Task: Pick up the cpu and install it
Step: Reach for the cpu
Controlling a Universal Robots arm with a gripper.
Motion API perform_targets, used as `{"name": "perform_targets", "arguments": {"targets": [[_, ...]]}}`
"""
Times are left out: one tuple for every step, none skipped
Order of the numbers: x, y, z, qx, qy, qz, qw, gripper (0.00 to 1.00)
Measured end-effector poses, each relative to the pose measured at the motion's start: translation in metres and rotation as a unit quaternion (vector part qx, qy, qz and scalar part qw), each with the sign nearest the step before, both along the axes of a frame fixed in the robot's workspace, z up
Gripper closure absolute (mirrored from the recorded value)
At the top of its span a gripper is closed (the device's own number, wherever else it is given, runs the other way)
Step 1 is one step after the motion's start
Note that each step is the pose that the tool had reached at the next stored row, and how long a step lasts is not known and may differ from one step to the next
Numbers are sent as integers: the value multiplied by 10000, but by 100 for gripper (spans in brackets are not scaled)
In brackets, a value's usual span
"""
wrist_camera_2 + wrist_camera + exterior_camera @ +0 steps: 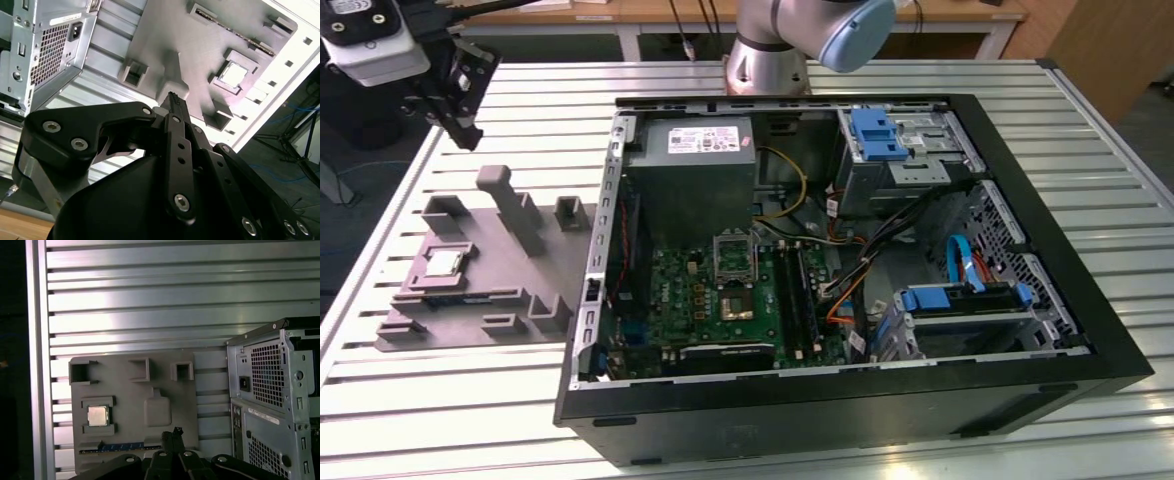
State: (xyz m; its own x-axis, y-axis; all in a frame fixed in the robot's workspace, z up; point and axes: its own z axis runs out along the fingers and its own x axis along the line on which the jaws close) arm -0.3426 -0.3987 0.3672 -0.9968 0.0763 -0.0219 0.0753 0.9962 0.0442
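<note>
The cpu (pixel 444 262) is a small silver square chip lying flat in a recess of the grey holder plate (pixel 494 290), at the exterior view's left of the open computer case (pixel 854 400). Both wrist views show the cpu (pixel 234 75) (pixel 97 415) in that recess. My gripper (pixel 464 135) hangs in the air above the table's far left corner, well apart from the cpu and holding nothing. In both wrist views its black fingertips (pixel 172 98) (pixel 174 432) are pressed together. On the green motherboard in the case lies the socket (pixel 736 300).
The holder plate carries several raised grey blocks and one tall post (pixel 514 205). Inside the case are a grey power supply (pixel 700 165), cables and blue-tabbed drive bays (pixel 961 300). The slatted metal table (pixel 454 400) ends close beside the plate, with dark floor beyond.
</note>
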Motion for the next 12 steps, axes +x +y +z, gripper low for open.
{"name": "perform_targets", "arguments": {"targets": [[-21, 0, -1, 0, 0, 0, 10000, 89], [-44, 0, -1, 0, 0, 0, 10000, 89], [-71, 0, -2, 1, -1, 0, 10000, 89], [-103, 0, -2, 0, 1, 0, 10000, 89], [-137, 0, -2, 0, 3, 1, 10000, 89], [-178, 0, -4, 0, 4, 1, 10000, 89], [-220, 1, -6, 0, 5, 1, 10000, 89], [-261, 1, -8, 0, 6, 0, 10000, 89], [-304, 2, -9, 0, 7, 0, 10000, 89], [-349, 2, -11, 0, 7, 0, 10000, 89], [-397, 3, -14, 0, 7, 0, 10000, 89], [-441, 4, -18, 0, 6, 1, 10000, 89]]}}
